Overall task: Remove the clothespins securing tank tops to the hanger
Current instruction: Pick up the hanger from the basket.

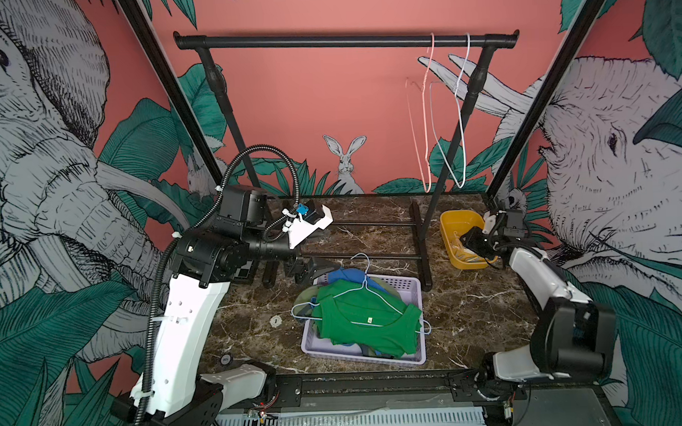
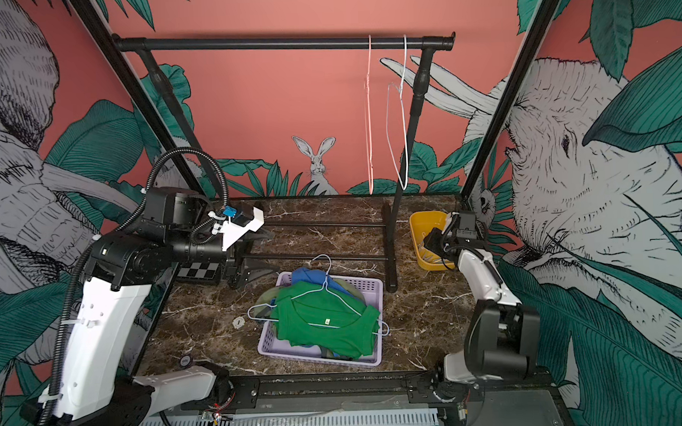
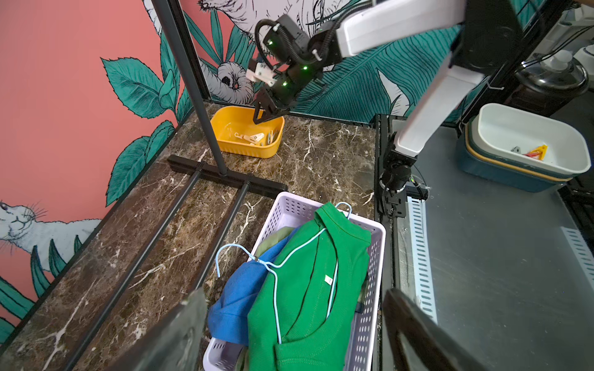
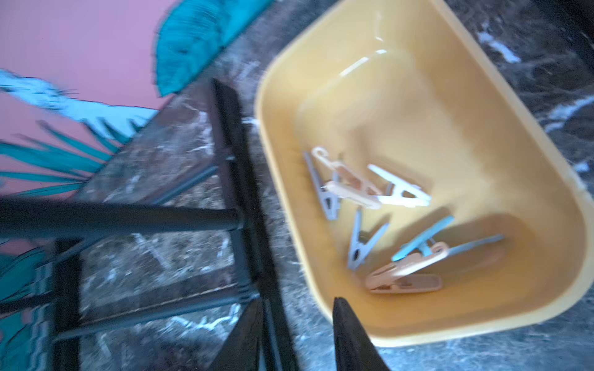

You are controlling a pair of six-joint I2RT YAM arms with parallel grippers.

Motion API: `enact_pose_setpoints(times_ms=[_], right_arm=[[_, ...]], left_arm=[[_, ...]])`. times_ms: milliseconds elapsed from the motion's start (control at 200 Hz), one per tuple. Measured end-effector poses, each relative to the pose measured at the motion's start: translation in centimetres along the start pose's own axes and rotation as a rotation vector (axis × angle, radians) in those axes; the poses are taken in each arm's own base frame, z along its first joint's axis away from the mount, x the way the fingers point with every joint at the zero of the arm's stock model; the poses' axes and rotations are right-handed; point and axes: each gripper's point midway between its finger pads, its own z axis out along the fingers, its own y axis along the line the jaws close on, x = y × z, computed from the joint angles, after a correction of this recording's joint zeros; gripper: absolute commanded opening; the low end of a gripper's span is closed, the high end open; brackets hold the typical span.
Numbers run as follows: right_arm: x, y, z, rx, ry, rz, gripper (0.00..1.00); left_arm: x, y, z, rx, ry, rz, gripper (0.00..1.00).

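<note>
Marble worktop (image 1: 472,318) between jungle-print wall panels, seen from above. At the left, the left gripper (image 1: 320,268) hovers just beyond the far left corner of a lavender basket (image 1: 406,286), its jaws wide apart and holding nothing. The basket sits at the middle of the worktop and holds the tank tops in a heap: a green tank top (image 1: 367,326) uppermost, a blue tank top (image 1: 345,276) poking out at the far side, and an olive tank top (image 3: 275,238) underneath. A pale blue wire hanger (image 3: 264,262) lies across the green one, its hook sticking out past the blue fabric. Behind stands a black garment rack (image 1: 345,40), with two bare wire hangers (image 2: 369,142) on its rail towards the right. In the far right corner sits a yellow bin (image 1: 451,233). The clothespins (image 4: 398,192), white, grey, beige and mint, lie loose inside it. The right gripper (image 3: 263,115) hangs over the bin, jaws slightly apart and empty.
</note>
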Motion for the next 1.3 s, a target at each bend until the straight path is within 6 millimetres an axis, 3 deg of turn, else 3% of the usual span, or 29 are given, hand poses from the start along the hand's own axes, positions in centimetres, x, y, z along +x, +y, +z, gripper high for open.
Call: enact_pose_setpoints(times_ms=[80,165,210,345,440,540,765,1300], right_arm=[[2.4,4.5,-2.1,-0.153,0.017,-0.074,0.37],[7.4,10.0,-3.7,-0.347,0.113,-0.181,0.37],[10.0,11.8,-4.2,-0.420,0.180,-0.219,0.38],[15.0,14.1,-4.6,-0.534,0.303,-0.283,0.41],[19.9,16.4,-5.6,-0.646,0.420,-0.359,0.42],[22.3,17.9,-5.4,-0.696,0.495,-0.409,0.43],[25.2,19.2,-2.1,-0.693,0.592,-0.454,0.44],[24.5,22.0,1.2,-0.750,0.555,-0.477,0.44]], left_arm=[[0.0,0.0,0.1,0.007,0.007,0.003,0.87],[0.4,0.2,0.4,0.017,0.022,-0.004,0.86],[0.7,0.2,0.6,0.024,0.033,-0.011,0.86],[1.3,0.4,1.0,0.040,0.057,-0.026,0.85],[1.6,0.3,1.0,0.043,0.067,-0.026,0.85],[1.7,0.1,1.0,0.045,0.071,-0.025,0.85],[2.1,0.1,1.0,0.042,0.080,-0.028,0.85],[2.7,-0.5,0.9,0.047,0.086,-0.037,0.85]])
